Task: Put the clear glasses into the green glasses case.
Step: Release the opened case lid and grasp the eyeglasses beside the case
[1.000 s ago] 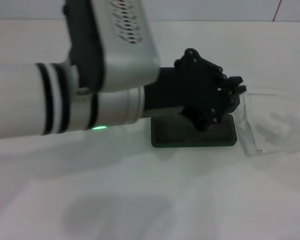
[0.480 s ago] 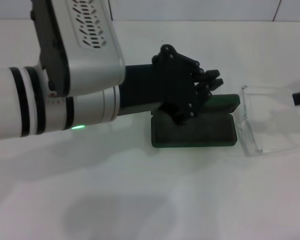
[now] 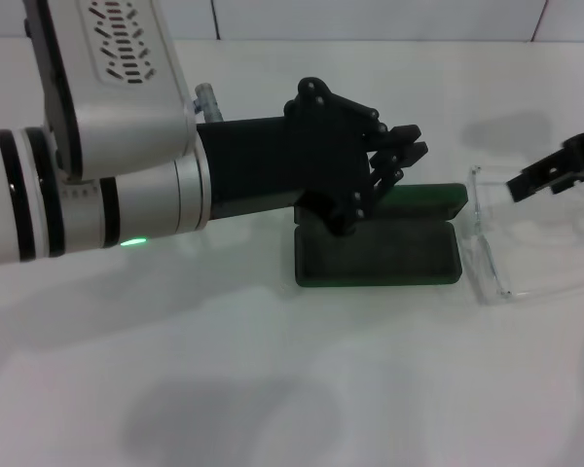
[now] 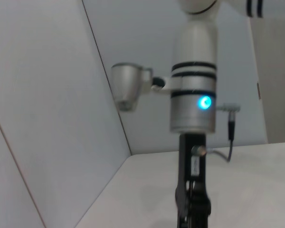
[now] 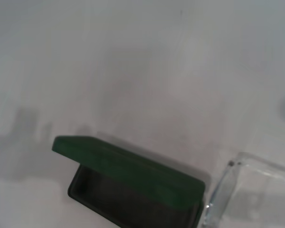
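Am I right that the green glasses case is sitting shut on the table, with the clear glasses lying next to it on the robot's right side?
Not quite. The green glasses case is open, not shut: the right wrist view shows its lid raised over the dark lining, and the head view agrees. The rest holds: the clear glasses lie beside it on the table, on the robot's right.

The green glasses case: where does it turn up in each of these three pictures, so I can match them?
Head view: the green glasses case lies open at centre, partly behind the left gripper, with the clear glasses just beside it.
Left wrist view: not in it; only the other arm, walls and bare table top show.
Right wrist view: low in the picture, lid raised.
Shared landmark: the clear glasses beside the case in the head and right wrist views.
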Controlling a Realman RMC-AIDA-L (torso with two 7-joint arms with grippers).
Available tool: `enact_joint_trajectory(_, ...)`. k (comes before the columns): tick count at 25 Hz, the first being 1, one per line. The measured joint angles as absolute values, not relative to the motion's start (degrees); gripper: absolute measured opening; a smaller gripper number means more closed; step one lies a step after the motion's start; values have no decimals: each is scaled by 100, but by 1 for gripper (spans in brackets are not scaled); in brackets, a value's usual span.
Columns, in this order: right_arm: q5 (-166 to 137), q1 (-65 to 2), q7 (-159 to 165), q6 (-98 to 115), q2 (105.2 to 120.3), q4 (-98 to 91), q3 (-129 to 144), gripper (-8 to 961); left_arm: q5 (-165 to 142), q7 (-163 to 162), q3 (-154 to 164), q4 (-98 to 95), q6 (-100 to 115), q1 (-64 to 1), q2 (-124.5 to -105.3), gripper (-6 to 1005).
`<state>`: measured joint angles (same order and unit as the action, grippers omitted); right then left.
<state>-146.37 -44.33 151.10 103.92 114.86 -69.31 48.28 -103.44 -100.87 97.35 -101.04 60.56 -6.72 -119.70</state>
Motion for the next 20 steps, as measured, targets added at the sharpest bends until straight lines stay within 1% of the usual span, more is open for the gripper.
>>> enact_joint_trajectory(6, -15024, -4931, 15110, 9972, 11498, -6033, 4982, 632, -10180, -10045, 9731, -9999, 6063, -669, -11970, 82)
enact_joint_trajectory(9, -15153, -4999, 15131, 9745, 11508, -5799, 5150, 590, -10158, -10000, 9729, -9966, 6107, -623, -11970, 82)
enact_joint_trajectory(17, -15184, -5153, 15129, 9281, 11519, -5263, 5355, 573, -10050, -9828, 9728, -9798, 6172, -587, -11970, 82)
enact_joint_trajectory(20, -15187, -5229, 15097, 9105, 11499, -4971, 5378, 566, -9894, -9636, 9703, -9657, 6213, -574, -11970, 82)
